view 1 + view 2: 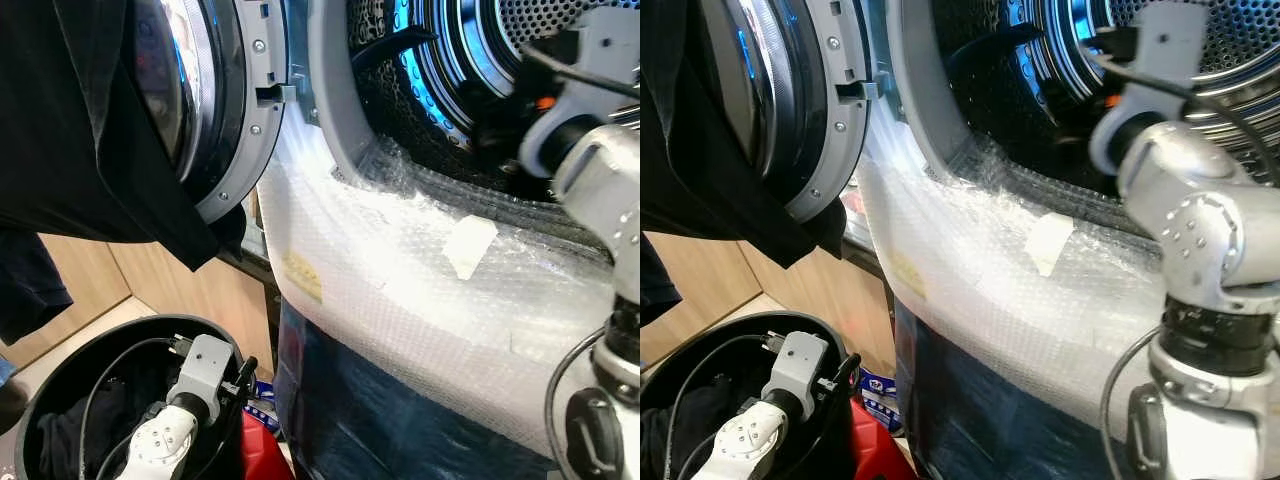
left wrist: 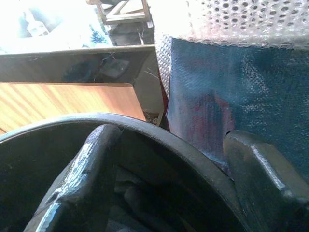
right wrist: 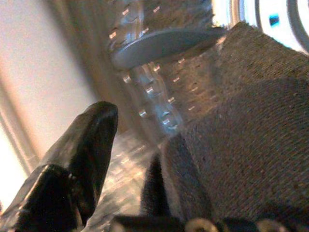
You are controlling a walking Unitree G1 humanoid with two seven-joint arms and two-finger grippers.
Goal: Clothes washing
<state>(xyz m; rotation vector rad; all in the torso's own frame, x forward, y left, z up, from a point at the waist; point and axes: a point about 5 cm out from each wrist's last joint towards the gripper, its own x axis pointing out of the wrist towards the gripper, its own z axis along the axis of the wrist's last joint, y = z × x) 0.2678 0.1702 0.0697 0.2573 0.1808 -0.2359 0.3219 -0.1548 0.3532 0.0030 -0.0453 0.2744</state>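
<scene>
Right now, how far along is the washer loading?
Door open; dark fabric already in the drum, where the right gripper reaches. Left gripper sits open over the bin. Clothes there and a black garment on the door remain.

- The washing machine drum (image 1: 560, 30) is shiny perforated metal.
- The bubble wrap (image 1: 400, 290) over the machine's front is clear, dimpled plastic that catches glare.
- The door (image 1: 215, 90) has glossy glass in a smooth grey plastic ring.
- The dark garment (image 3: 251, 145) is coarse knitted cloth, matt.
- The bucket (image 2: 159, 137) is smooth black plastic with a slight sheen.
- The cabinet panel (image 2: 63, 104) is smooth grained wood.
- The right arm (image 1: 1200, 230) is brushed silver metal.
</scene>
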